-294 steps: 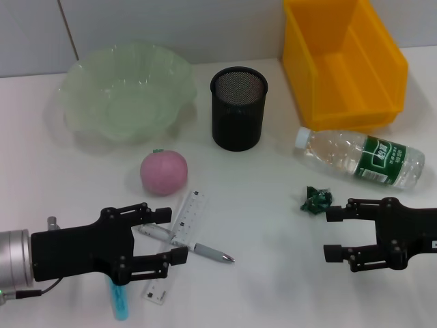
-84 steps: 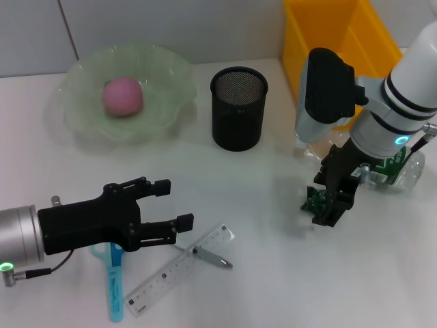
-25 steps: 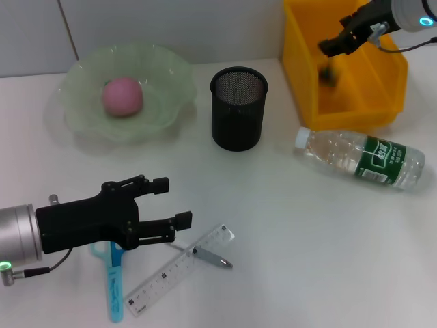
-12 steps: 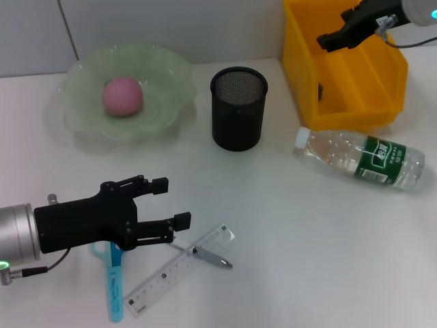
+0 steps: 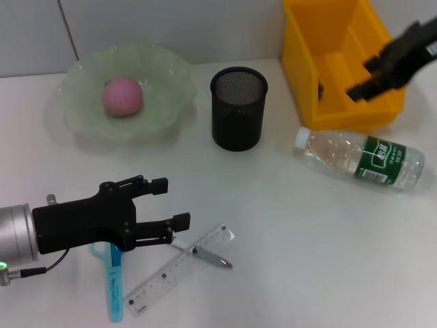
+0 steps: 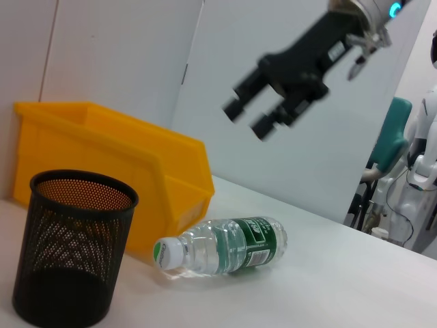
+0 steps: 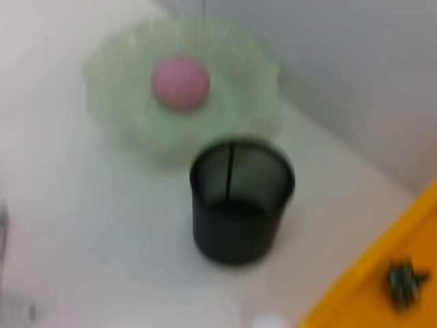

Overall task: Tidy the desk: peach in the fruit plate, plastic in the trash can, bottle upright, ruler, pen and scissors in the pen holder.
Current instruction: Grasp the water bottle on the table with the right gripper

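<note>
The pink peach (image 5: 123, 96) lies in the pale green fruit plate (image 5: 82, 75). A crumpled green plastic (image 7: 404, 281) rests inside the yellow trash can (image 5: 321, 48). The clear bottle (image 5: 362, 158) with a green label lies on its side in front of the can. My right gripper (image 5: 369, 76) hovers open and empty over the can's right side. My left gripper (image 5: 171, 202) is open and low at the front left, just above the ruler (image 5: 179, 268), the pen (image 5: 212, 257) and the blue scissors (image 5: 113, 281). The black mesh pen holder (image 5: 238, 108) stands mid-table.
The left wrist view shows the pen holder (image 6: 72, 253), the yellow can (image 6: 116, 157), the lying bottle (image 6: 222, 244) and my right gripper (image 6: 249, 116) in the air above it. A grey wall runs behind the table.
The right gripper has moved from the can's back edge toward its front right, empty. The plastic has dropped into the can. The left arm has stayed put.
</note>
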Robot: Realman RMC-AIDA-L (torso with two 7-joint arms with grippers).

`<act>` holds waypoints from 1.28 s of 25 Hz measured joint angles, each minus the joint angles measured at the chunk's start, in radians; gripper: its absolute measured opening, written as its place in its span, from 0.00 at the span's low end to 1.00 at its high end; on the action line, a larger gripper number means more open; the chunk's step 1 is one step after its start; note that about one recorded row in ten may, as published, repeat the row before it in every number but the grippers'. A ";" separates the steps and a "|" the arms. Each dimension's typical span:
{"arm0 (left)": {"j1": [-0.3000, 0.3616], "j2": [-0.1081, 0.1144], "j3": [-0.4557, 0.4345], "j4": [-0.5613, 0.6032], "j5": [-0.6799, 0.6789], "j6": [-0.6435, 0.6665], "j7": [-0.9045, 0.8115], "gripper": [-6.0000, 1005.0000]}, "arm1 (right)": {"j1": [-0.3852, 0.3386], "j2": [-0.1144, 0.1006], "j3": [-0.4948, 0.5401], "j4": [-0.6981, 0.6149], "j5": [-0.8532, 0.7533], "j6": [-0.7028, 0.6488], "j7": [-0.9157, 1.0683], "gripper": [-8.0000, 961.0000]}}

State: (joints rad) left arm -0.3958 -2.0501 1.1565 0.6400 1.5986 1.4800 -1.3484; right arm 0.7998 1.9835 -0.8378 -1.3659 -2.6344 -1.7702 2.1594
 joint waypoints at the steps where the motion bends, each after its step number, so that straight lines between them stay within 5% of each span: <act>1: 0.000 0.000 0.000 0.001 0.000 0.000 0.000 0.86 | 0.002 0.001 -0.006 0.003 -0.052 -0.021 -0.008 0.69; 15: -0.004 -0.003 -0.001 -0.001 -0.002 -0.003 0.000 0.86 | 0.008 0.009 -0.039 0.069 -0.139 -0.018 -0.054 0.70; 21: -0.004 -0.005 -0.012 -0.001 -0.003 -0.001 0.000 0.86 | -0.007 0.027 -0.126 0.075 -0.202 0.017 -0.061 0.82; 32: 0.000 -0.007 -0.014 -0.001 -0.003 -0.004 0.000 0.86 | -0.013 0.051 -0.167 0.166 -0.279 0.114 -0.096 0.82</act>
State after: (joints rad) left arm -0.3957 -2.0571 1.1430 0.6386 1.5952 1.4757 -1.3484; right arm 0.7864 2.0341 -1.0044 -1.2004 -2.9134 -1.6558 2.0638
